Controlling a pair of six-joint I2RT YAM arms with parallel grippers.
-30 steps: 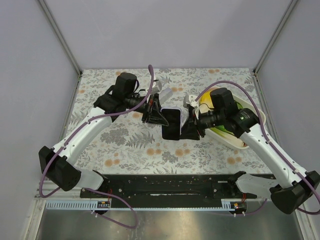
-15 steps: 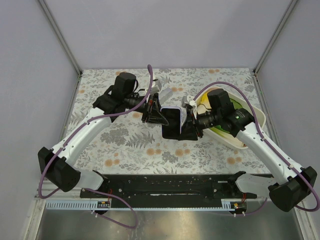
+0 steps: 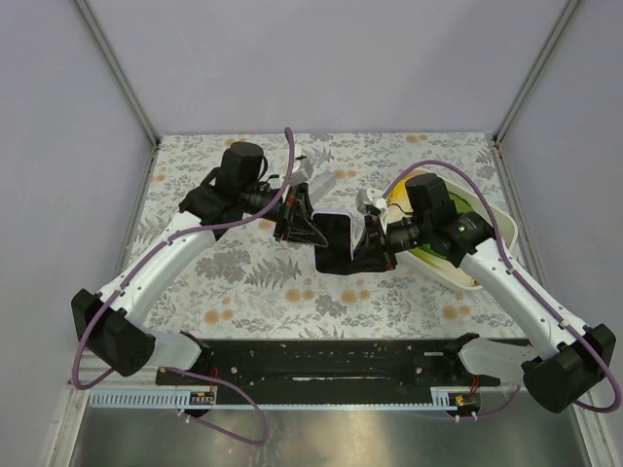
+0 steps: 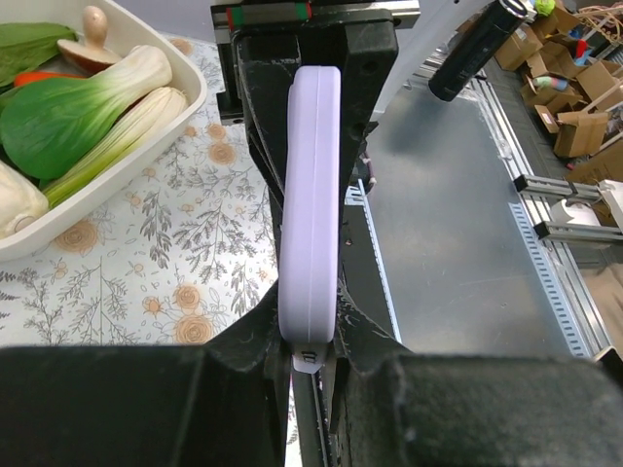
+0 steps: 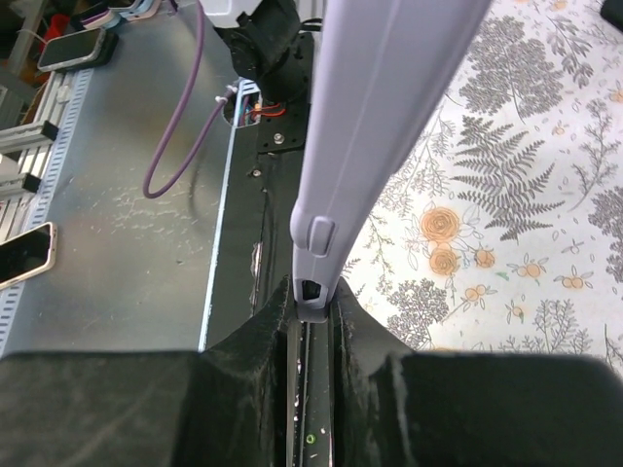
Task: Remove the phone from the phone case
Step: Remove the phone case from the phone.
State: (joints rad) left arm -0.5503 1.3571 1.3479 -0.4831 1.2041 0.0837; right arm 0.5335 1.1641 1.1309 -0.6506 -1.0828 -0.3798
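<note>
A phone (image 3: 337, 249), dark screen up, sits in a lavender phone case (image 3: 338, 215) held in the air over the middle of the table between both arms. My left gripper (image 3: 311, 232) is shut on the case's left edge. In the left wrist view the phone case (image 4: 311, 195) runs edge-on away from the left gripper (image 4: 311, 342). My right gripper (image 3: 368, 255) is shut on the opposite edge. In the right wrist view the phone case (image 5: 380, 117), with its side button, is pinched at its near end by the right gripper (image 5: 313, 304).
A white tray (image 3: 494, 226) of vegetables stands at the right, just behind the right arm; the same tray (image 4: 191, 105) shows in the left wrist view. A small white object (image 3: 322, 181) lies behind the left gripper. A black rail (image 3: 321, 362) runs along the front edge.
The right gripper's jaws have come together on the case's edge. The phone and case have tipped slightly flatter between the two grippers. The left gripper kept its hold.
</note>
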